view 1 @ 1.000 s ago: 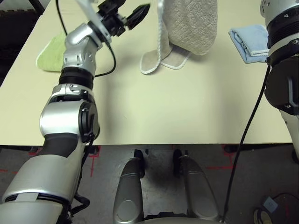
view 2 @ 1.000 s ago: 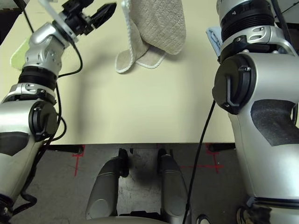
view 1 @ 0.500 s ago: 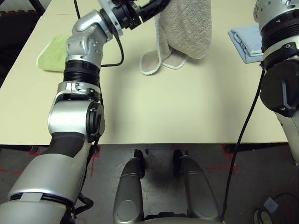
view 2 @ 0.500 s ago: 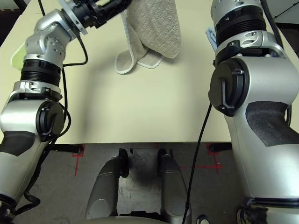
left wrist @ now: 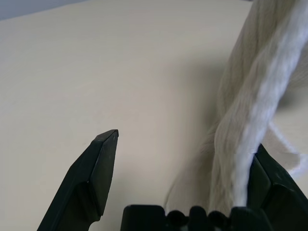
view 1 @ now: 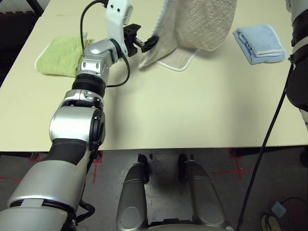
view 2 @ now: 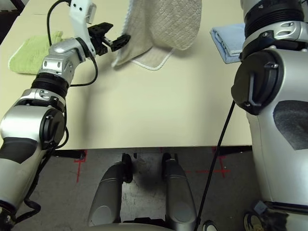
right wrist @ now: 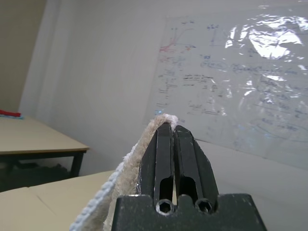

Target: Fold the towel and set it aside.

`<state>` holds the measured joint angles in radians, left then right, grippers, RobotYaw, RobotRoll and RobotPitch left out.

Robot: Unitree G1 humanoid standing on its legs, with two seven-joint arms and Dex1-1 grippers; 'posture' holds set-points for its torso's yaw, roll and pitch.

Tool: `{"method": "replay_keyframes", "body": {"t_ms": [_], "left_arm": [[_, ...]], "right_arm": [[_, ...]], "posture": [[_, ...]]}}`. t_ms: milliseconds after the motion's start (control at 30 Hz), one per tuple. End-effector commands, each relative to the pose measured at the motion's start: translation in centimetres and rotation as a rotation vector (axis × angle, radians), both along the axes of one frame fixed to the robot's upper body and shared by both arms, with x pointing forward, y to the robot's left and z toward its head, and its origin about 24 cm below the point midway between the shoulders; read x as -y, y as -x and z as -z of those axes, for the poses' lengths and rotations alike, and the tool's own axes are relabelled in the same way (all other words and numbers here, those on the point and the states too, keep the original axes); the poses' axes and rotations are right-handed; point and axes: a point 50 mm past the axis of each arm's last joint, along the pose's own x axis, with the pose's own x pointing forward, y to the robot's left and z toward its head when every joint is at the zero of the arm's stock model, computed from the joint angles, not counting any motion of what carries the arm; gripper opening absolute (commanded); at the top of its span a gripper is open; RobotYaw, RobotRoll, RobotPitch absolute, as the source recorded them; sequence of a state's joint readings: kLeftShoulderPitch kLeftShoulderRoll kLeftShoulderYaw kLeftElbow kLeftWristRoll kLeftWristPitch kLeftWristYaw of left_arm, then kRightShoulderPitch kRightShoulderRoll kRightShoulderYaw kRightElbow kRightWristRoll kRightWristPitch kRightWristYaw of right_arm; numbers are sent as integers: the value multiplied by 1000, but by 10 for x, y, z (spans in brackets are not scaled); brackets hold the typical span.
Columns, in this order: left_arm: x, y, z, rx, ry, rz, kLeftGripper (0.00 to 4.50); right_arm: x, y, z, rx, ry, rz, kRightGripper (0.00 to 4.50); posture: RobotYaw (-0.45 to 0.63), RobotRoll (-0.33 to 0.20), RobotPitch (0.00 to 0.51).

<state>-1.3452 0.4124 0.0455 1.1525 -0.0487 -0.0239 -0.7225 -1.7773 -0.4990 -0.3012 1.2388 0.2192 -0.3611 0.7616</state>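
Note:
The beige towel [view 1: 202, 24] hangs from above, and its lower end with white edging rests on the table [view 1: 192, 110]. My right gripper [right wrist: 171, 127] is shut on the towel's top edge [right wrist: 139, 154], high above the table. My left gripper [view 1: 144, 42] is open at the towel's hanging left edge. In the left wrist view that bunched edge [left wrist: 250, 96] runs between the open fingers, close against one finger [left wrist: 272, 180], while the other finger [left wrist: 103, 159] stands apart over bare table.
A lime-green folded towel [view 1: 60, 55] lies at the far left of the table. A light-blue folded towel [view 1: 260, 43] lies at the far right, beside my right arm [view 1: 298, 72]. A black cable [view 1: 118, 67] loops from the left wrist.
My left gripper has dropped from high beside the towel to its hanging left edge, which now sits between the open fingers. The towel has shifted slightly right. The right gripper keeps its grip.

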Motion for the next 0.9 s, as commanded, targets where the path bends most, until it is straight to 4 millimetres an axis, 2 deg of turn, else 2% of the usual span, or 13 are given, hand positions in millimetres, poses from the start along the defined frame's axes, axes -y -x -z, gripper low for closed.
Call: {"method": "replay_keyframes", "body": {"t_ms": [33,367,567,900], "left_arm": [[-17,0,15,-27,-93,-59,4500],[-31,10,33,-148,-144,82,4500],[-33,13,41,-194,-153,115,4500],[-29,14,35,-166,-169,150,4500]], "right_arm": [[6,6,-9,33,-15,28,43],[0,0,-2,4,0,16,43],[-2,1,-3,3,5,12,43],[-3,0,-2,1,13,4,43]], "posture": [[-24,0,316],[-15,0,320],[-13,0,321],[-17,0,315]]}}
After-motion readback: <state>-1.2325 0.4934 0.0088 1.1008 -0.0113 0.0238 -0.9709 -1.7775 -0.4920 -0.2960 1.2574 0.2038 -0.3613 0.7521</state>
